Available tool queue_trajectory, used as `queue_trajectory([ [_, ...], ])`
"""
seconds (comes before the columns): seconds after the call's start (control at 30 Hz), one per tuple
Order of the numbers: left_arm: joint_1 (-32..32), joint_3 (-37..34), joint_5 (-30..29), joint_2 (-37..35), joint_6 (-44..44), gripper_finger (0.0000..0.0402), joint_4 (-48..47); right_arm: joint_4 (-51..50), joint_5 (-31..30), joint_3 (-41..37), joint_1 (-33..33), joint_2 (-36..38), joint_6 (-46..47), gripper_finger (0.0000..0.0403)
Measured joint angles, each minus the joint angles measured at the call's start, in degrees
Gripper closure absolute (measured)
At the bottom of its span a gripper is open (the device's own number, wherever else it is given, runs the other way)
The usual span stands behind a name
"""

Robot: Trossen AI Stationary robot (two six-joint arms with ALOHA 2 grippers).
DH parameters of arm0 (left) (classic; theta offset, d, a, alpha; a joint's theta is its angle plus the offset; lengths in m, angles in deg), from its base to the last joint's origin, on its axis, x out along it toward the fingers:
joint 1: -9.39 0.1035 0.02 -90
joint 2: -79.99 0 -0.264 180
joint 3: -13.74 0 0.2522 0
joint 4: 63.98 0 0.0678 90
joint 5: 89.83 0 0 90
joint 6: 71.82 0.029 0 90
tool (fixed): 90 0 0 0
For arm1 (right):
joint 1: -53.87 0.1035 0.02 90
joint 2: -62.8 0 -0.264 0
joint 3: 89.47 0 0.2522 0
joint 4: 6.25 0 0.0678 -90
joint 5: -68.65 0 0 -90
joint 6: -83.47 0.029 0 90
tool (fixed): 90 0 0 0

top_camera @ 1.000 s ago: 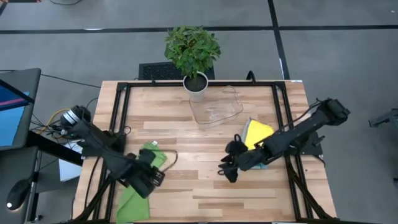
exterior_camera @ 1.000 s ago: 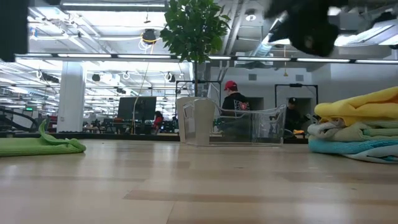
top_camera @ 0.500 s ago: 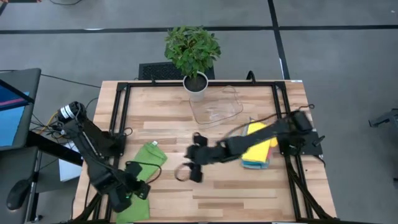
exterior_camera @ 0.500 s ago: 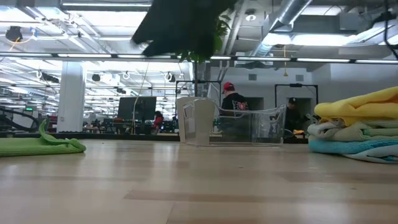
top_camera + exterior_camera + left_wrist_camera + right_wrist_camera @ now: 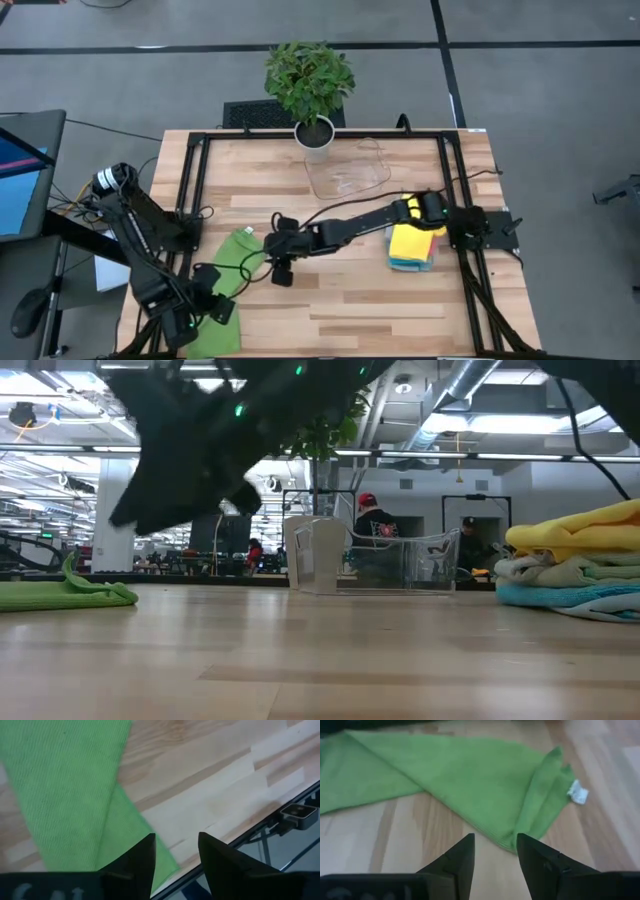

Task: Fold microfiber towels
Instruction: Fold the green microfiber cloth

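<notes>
A green microfiber towel (image 5: 235, 258) lies flat and loosely folded near the table's front left, with a white tag (image 5: 577, 793) at its far corner. My left gripper (image 5: 213, 308) hovers open over the towel's near part (image 5: 65, 790), close to the table's front edge. My right gripper (image 5: 276, 268) is open just right of the towel's far corner (image 5: 540, 805), above the wood. In the low view its arm is a dark blur (image 5: 190, 450) above the table. A stack of towels (image 5: 414, 245), yellow on top and teal below, rests at the right.
A clear plastic tray (image 5: 347, 175) and a potted plant (image 5: 316, 135) stand at the table's far middle. Black frame rails (image 5: 195, 190) run along both sides. Bare wood (image 5: 360, 300) lies between the green towel and the stack. People stand in the room beyond the table.
My right gripper has swept from beside the stack at the right toward the table's left and down, rolling as it went, and now stands at the green towel's far corner. My left gripper has moved along the green towel toward the table's near left corner.
</notes>
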Motion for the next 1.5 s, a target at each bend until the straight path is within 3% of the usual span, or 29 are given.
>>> queue_trajectory([
  [0.37, 0.0, 0.0, -0.1, 0.0, 0.1, 0.0262, -0.1, 0.2, 0.2, 4.4, -2.8, -7.7, 0.1, 0.0232],
  [0.63, 0.0, 0.0, -0.6, 0.0, 0.6, 0.0262, -0.4, 0.7, 0.0, 4.4, -2.8, -9.3, 2.2, 0.0239],
  [0.73, 0.0, 0.0, -1.8, 0.0, 0.6, 0.0262, -0.4, -2.5, -0.7, 4.8, -2.8, -9.8, 6.6, 0.027],
  [0.97, 0.0, 0.0, -5.4, 0.3, 0.5, 0.0262, -0.4, -11.8, -0.3, 4.9, -2.8, -8.1, 8.0, 0.0389],
  [1.2, 0.1, -0.5, -9.0, 1.9, 2.5, 0.0262, -0.6, -30.8, 1.3, 4.1, -4.0, -1.7, 8.9, 0.0395],
  [1.5, 0.7, -0.7, -1.0, 18.2, 1.7, 0.0262, 1.3, -46.0, 1.7, 4.2, -4.9, 4.4, 7.6, 0.0397],
])
